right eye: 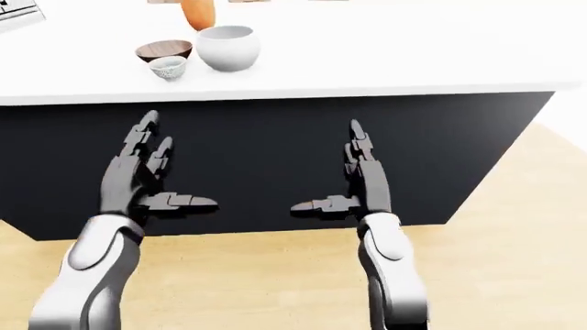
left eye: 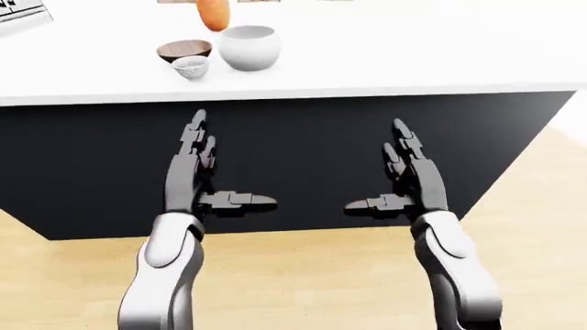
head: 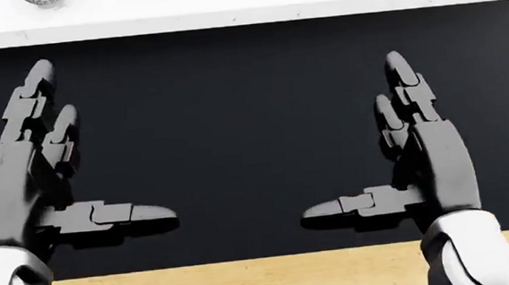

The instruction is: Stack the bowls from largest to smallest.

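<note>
White counter top (left eye: pixel 385 55) sits above a dark cabinet face (left eye: pixel 303 158). Both hands hold nothing, fingers spread and thumbs pointing inward: left hand (left eye: pixel 197 182), right hand (left eye: pixel 408 185). Close together, at the left-eye view's upper left, white bowl (left eye: pixel 248 47), brown bowl (left eye: pixel 184 50) and small speckled bowl (left eye: pixel 190 67) stand unstacked beside an orange object (left eye: pixel 212 14).
</note>
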{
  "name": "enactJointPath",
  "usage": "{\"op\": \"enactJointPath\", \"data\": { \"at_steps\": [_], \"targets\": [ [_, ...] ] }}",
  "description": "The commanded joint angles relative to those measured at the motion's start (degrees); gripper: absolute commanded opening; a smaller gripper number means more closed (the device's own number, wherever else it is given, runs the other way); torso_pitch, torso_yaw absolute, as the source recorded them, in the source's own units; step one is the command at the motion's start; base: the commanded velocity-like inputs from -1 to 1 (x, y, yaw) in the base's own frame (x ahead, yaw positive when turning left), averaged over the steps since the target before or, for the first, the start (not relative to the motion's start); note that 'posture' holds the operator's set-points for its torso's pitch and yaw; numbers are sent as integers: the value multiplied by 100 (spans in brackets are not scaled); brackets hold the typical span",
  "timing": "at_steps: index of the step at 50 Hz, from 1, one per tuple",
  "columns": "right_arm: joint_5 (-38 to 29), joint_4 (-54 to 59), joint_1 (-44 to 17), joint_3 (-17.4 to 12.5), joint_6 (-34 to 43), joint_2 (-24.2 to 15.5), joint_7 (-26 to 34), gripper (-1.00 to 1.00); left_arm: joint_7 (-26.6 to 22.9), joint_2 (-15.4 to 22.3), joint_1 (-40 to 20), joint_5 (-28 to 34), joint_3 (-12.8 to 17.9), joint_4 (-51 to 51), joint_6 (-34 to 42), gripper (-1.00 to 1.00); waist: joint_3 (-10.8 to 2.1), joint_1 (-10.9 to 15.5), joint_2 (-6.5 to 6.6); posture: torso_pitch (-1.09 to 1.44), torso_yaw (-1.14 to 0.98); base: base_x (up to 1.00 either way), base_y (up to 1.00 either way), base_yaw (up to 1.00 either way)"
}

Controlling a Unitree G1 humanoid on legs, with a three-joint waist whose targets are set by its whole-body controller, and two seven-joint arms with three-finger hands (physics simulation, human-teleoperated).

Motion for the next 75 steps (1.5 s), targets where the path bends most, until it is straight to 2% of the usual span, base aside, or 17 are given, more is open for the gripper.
{"op": "enactJointPath", "data": {
  "at_steps": [1,7,11,12,15,20,26,27,42,44,54,57,59,66,69,70,75],
  "targets": [
    [104,-346,-236,-46,314,-52,-22,100,31,110,-260,-135,144,-384,415,100,-49,11,-186,0,0,0,100,0],
    [362,-602,-636,-239,799,-187,-182,100,91,374,-743,-365,364,-758,1122,100,37,103,-157,0,0,0,83,17],
    [487,-868,-879,-243,1160,-264,-311,100,145,504,-998,-533,520,-952,1496,100,-36,178,1086,0,0,0,0,100],
    [511,-960,-926,-244,1272,-280,-342,100,165,542,-1076,-589,562,-1019,1622,100,128,119,610,0,0,0,0,100],
    [645,-1189,-1099,-360,1561,-372,-328,100,242,653,-1329,-687,576,-1041,1868,100,-57,320,448,0,0,0,0,100],
    [973,-1412,-1498,-619,1957,-587,-489,100,434,783,-2002,-936,680,-1143,2508,100,472,-18,-33,0,0,58,18,0],
    [1325,-1503,-1677,-806,2160,-812,-617,100,535,901,-2336,-1119,703,-1132,2771,100,82,56,-593,0,0,100,0,0],
    [1404,-1570,-1723,-886,2258,-873,-651,100,550,915,-2362,-1150,697,-1178,2840,100,353,159,-493,0,0,100,0,0],
    [2353,-1695,-2160,-1406,2665,-1464,-1209,100,598,1115,-2795,-1323,790,-1117,3112,100,-67,-123,690,0,0,100,0,0],
    [2514,-1718,-2203,-1485,2730,-1594,-1291,100,643,1094,-2826,-1344,778,-1090,3105,100,285,-117,567,0,0,100,0,0],
    [3633,-1869,-2495,-1892,3067,-2180,-1876,100,828,1119,-3265,-1517,860,-1076,3394,100,-71,96,413,0,0,100,0,0],
    [4073,-1866,-2606,-2013,3091,-2390,-2151,100,871,1168,-3433,-1614,912,-1071,3514,100,-65,-14,-189,0,0,35,-1,0],
    [4377,-1849,-2680,-2067,3089,-2529,-2365,100,897,1196,-3507,-1668,937,-1048,3546,100,250,95,-280,0,0,0,0,0],
    [5659,-1759,-2724,-2254,2786,-3231,-3115,100,993,1312,-3716,-1875,1098,-1056,3728,100,185,88,9,0,0,0,-1,-63],
    [6184,-1697,-2706,-2256,2541,-3608,-3471,100,1044,1334,-3711,-1953,1087,-1092,3761,100,31,177,776,0,0,0,0,-96],
    [6276,-1682,-2665,-2254,2456,-3699,-3515,100,1052,1347,-3715,-1970,1091,-1088,3762,100,210,202,460,0,0,0,0,-96],
    [6395,-1644,-2465,-2154,2135,-3908,-3574,100,1093,1423,-3786,-2042,1095,-1051,3792,100,96,132,428,0,0,0,0,-96]
  ]
}}
